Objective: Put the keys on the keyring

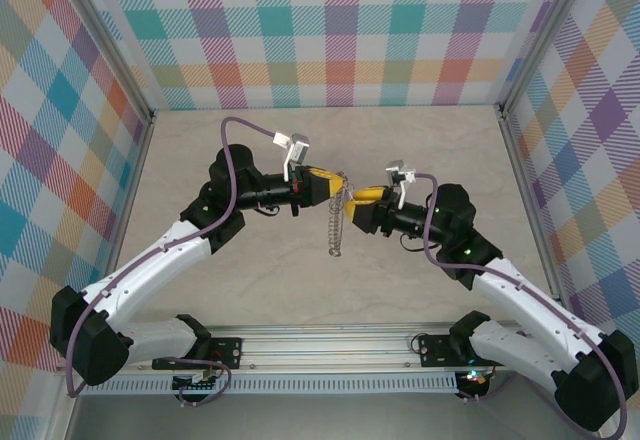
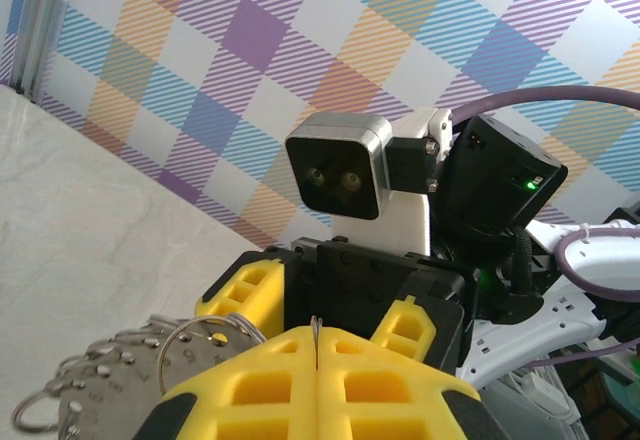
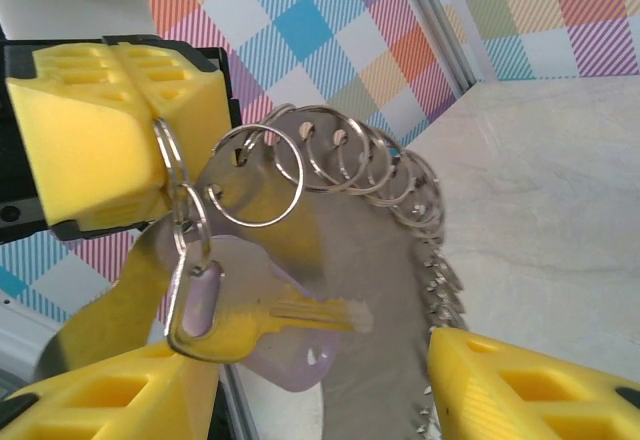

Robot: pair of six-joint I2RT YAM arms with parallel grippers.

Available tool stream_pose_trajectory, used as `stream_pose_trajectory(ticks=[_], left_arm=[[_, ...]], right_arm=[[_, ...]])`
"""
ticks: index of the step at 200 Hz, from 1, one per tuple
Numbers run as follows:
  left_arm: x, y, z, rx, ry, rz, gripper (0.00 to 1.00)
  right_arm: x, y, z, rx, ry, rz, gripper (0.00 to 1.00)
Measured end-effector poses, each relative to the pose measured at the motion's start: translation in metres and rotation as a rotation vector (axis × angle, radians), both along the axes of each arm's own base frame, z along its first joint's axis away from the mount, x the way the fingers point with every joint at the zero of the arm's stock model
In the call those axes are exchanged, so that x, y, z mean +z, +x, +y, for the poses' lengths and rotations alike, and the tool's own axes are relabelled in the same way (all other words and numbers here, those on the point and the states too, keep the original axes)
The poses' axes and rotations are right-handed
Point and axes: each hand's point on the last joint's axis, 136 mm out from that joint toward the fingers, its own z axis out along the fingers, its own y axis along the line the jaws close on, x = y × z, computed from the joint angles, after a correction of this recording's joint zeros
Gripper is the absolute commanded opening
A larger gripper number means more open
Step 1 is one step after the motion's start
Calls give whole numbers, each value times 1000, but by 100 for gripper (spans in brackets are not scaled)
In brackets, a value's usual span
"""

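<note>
Between the two raised arms, the keyring (image 3: 375, 260) hangs in mid-air. It is a thin grey metal disc with a rim crowded with springy wire loops (image 3: 335, 155). The left gripper (image 3: 160, 135), yellow foam pads clenched, pinches one loop. Just below dangles the small metal key (image 3: 270, 322) with its lilac tag (image 3: 300, 365) — seemingly threaded on, though overlap blurs this. The right gripper (image 3: 310, 380) straddles the key, jaws apart, grasping nothing. The threading step looks nearly done; next, check that the key is seated.

You're looking at yellow fingers on the left gripper (image 1: 330, 187) and right gripper (image 1: 354, 200), a silvery-grey keyring (image 3: 370, 250), a lilac tag (image 3: 290, 365) (its key (image 3: 270, 322) is gleaming yellowish), pastel plaid walls (image 1: 330, 30) and a marbled beige table (image 1: 300, 280).
</note>
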Motion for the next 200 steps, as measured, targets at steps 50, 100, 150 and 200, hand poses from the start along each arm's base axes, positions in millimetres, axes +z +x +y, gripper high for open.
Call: stream_pose_trajectory(ticks=[50, 100, 150, 200], left_arm=[[1, 0, 0, 0, -3, 1, 0], [3, 4, 1, 25, -11, 0, 0], [1, 12, 2, 77, -45, 7, 0], [-2, 15, 3, 100, -82, 27, 0]], right_arm=[[9, 2, 5, 9, 7, -20, 50], [11, 1, 12, 29, 4, -36, 0], [15, -6, 9, 34, 7, -39, 0], [12, -12, 15, 57, 8, -21, 0]])
